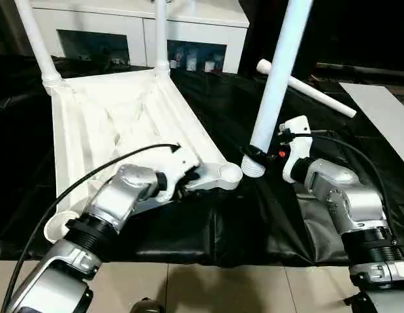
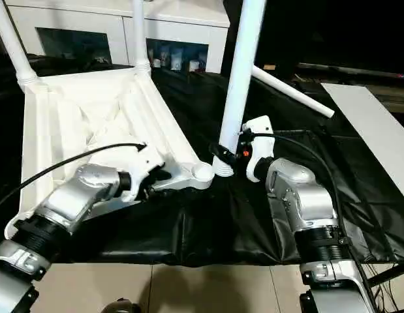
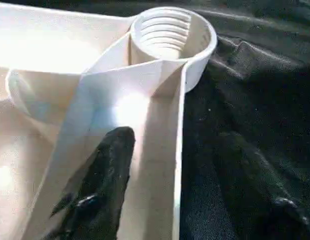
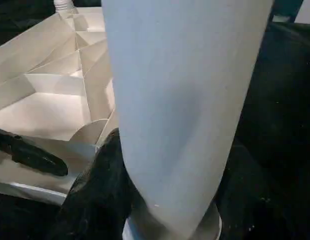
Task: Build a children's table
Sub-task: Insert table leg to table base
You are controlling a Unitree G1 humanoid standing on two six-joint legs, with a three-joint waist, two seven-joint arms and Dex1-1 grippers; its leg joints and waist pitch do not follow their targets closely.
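The children's table top (image 1: 117, 124) lies underside up on black sheeting (image 1: 254, 222), two legs already standing in its far corners. The left gripper (image 1: 188, 175) straddles the rim wall beside the empty threaded socket (image 3: 167, 32), fingers (image 3: 102, 175) part-open with one inside the rim. The right gripper (image 1: 264, 156) clasps an upright leg (image 1: 277, 78) near its threaded end, just beside that socket. If the leg goes in tilted, the thread could cross; a loose rim hold could let the top slide away.
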